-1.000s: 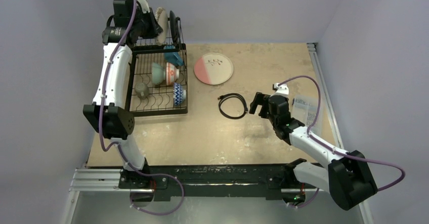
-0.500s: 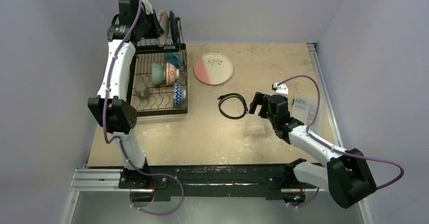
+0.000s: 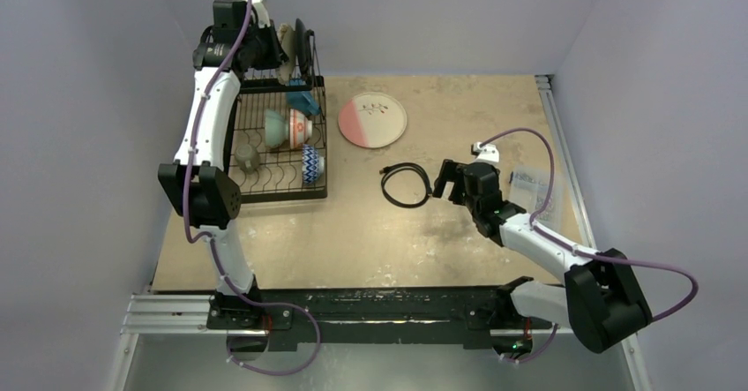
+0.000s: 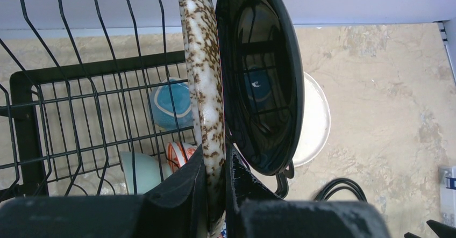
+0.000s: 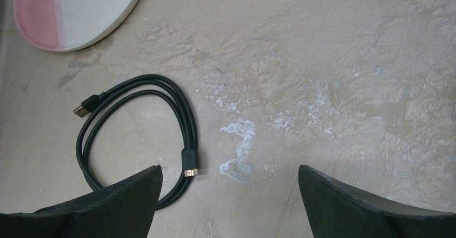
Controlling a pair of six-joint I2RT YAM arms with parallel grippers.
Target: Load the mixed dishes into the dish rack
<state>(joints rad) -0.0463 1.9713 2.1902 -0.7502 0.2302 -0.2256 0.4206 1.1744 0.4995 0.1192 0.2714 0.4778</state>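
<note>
My left gripper (image 4: 215, 168) is shut on the lower rim of the speckled white small plate (image 4: 204, 71), which stands on edge over the raised back part of the dish rack (image 3: 280, 195), close beside the upright black plate (image 4: 258, 77). Lower in the rack sit the mint-green bowl (image 3: 275, 129), the red-patterned bowl (image 3: 300, 129), the blue-handled mug (image 3: 302, 101) and the small grey cup (image 3: 246, 156). The pink-and-white large plate (image 3: 372, 120) lies flat on the table right of the rack. My right gripper (image 5: 231, 195) hovers open and holds nothing, low over the table.
A black coiled cable (image 5: 134, 136) lies just left of the right gripper. The clear plastic parts box (image 3: 534, 188) sits behind the right arm near the table's right edge. A blue-patterned dish (image 3: 310, 164) stands in the rack's front right corner.
My left arm has carried the speckled plate a little to the right and down, closer to the black plate. The right gripper has barely shifted and stays open.
</note>
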